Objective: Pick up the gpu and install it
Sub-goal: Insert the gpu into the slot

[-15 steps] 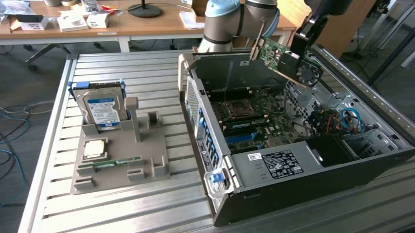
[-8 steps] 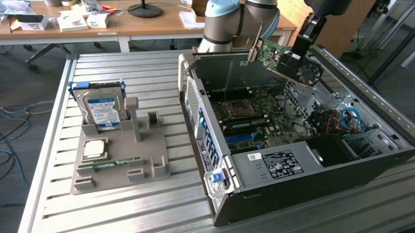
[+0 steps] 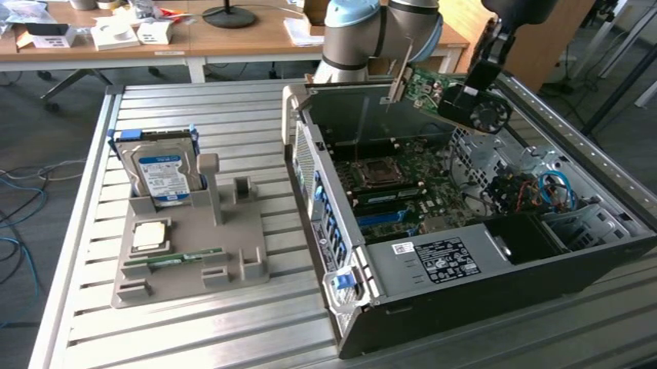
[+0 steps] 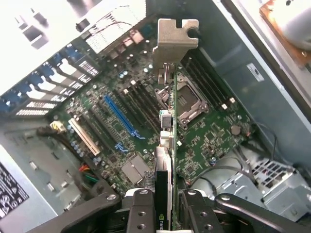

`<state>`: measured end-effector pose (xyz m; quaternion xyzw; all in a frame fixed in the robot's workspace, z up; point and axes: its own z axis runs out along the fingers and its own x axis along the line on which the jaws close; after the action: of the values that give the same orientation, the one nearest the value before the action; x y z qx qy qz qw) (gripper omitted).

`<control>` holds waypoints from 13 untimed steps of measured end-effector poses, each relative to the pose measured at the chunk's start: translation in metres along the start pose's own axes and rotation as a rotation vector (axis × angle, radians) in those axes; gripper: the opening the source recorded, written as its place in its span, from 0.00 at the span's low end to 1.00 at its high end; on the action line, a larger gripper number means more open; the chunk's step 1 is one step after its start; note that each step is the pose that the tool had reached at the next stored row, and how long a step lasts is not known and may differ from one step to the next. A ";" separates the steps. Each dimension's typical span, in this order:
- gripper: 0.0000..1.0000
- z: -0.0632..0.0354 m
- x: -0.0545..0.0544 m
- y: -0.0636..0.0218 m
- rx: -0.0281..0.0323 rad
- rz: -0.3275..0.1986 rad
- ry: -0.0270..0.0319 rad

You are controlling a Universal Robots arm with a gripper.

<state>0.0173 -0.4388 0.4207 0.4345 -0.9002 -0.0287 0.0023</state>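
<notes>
The pincer (image 4: 166,204) is closed to a narrow gap on the gpu (image 4: 166,141), a finger pressed to each flat face, so the card sits edge-on with its silver bracket pointing away from the wrist. In the exterior view the gpu hangs in the air over the far end of the open computer case (image 3: 401,273) — clear of the motherboard (image 3: 411,181). A hard drive (image 3: 162,173) stands in a grey holder (image 3: 241,231) on the slatted tabletop (image 3: 88,254).

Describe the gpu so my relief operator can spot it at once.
Find the open computer case on the exterior view's right. Above its far end, the arm's fingers hold the gpu in the air. It is the green card with a black fan and silver bracket, unlike the boxy hard drive on the grey stand.
</notes>
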 end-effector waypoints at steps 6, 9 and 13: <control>0.26 0.0001 0.000 0.0000 -0.0020 -0.098 0.0053; 0.26 0.0001 0.000 0.0000 -0.0030 -0.148 0.0080; 0.26 0.0002 0.000 0.0000 -0.0044 -0.213 0.0115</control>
<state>0.0173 -0.4388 0.4205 0.5279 -0.8488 -0.0283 0.0054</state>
